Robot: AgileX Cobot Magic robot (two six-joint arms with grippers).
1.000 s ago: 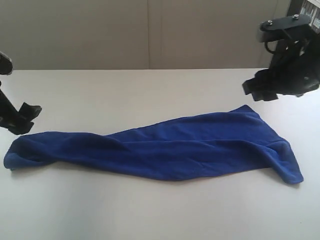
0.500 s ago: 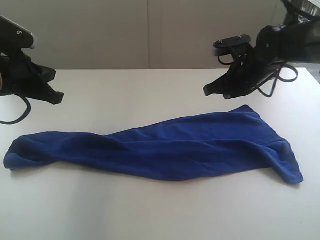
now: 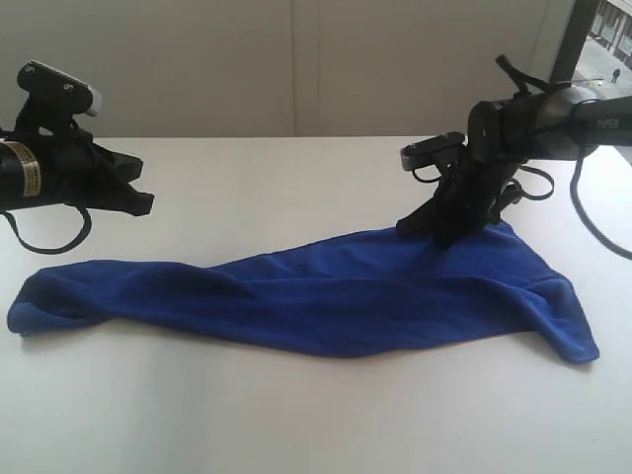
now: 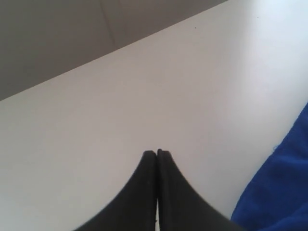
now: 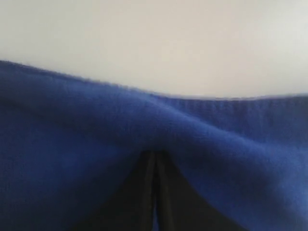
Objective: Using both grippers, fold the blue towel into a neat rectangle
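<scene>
The left end effector (image 4: pixel 157 153) hangs above the table (image 3: pixel 296 168) with its jaws pressed together, holding nothing. The blue towel (image 3: pixel 326 296) lies stretched out below it, one end near its tips but apart from them. The right end effector (image 3: pixel 433 229) is likewise closed, with its tips down on the towel's far edge. Whether any cloth is pinched cannot be told.

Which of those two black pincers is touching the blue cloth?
The right fingers: shut, they meet the blue towel at its far edge. The left fingers hang above the table, off the cloth.
</scene>
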